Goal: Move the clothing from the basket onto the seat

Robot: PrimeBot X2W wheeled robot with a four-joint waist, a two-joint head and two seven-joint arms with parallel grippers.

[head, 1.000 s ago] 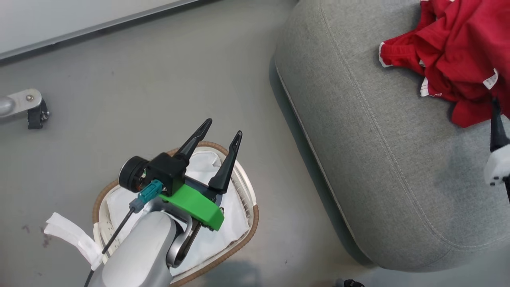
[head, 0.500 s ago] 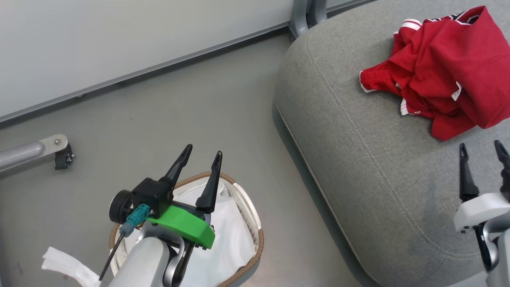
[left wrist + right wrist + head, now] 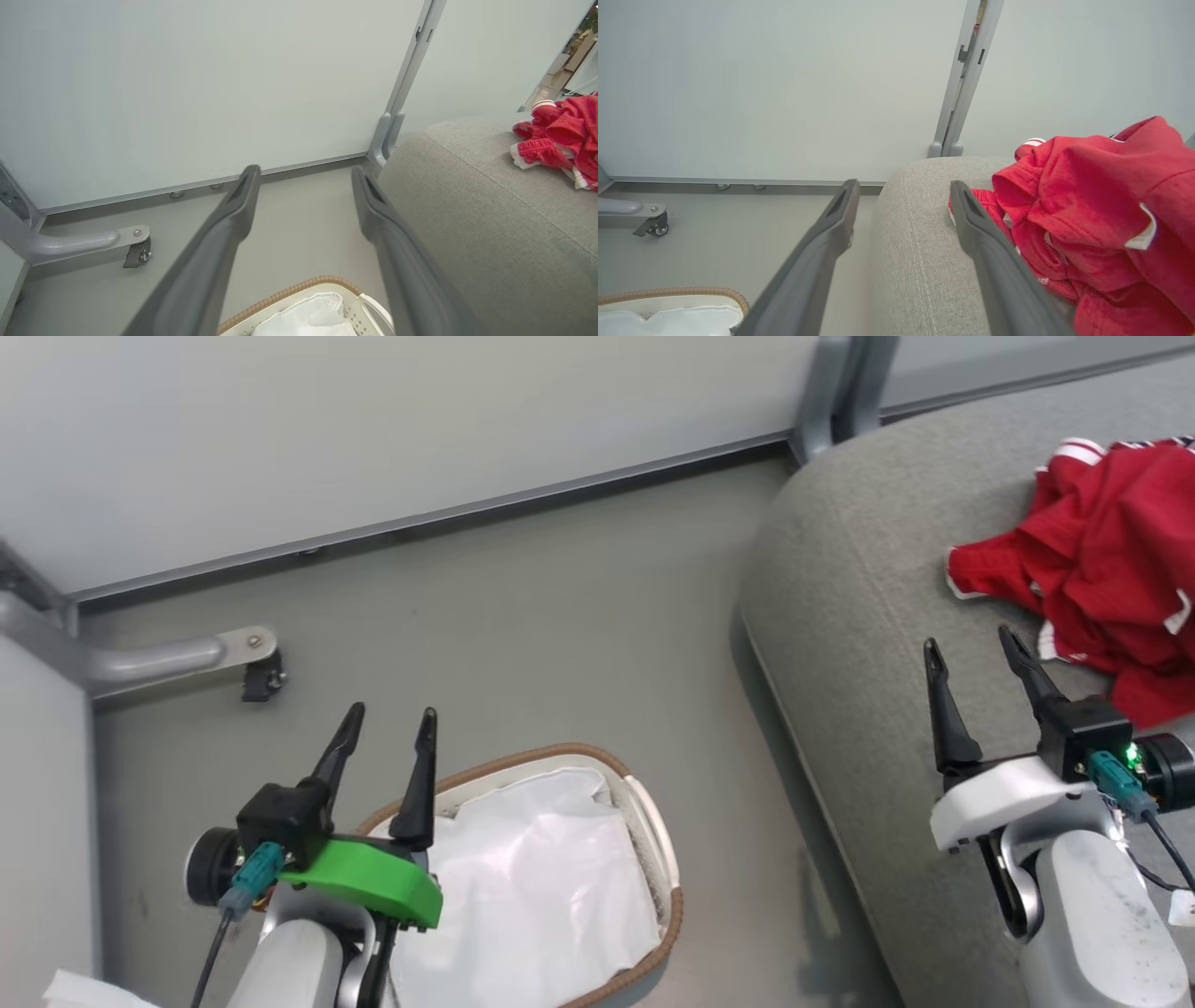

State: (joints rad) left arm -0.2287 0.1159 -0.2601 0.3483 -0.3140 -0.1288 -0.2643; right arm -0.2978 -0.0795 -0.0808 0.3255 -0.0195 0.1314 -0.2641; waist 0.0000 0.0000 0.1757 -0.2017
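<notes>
Clothing (image 3: 1111, 569): red heap lying on the seat (image 3: 868, 644).
Basket (image 3: 523, 753): on the floor beside the seat.
Left gripper (image 3: 392, 710): fingers spread, empty, above the basket's edge.
Right gripper (image 3: 967, 638): fingers spread, empty, beside the clothing.

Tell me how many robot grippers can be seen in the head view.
2. The left gripper is at the lower left, open, by the basket. The right gripper is at the lower right, open, at the seat's edge, beside the clothing. None seems hidden.
</notes>
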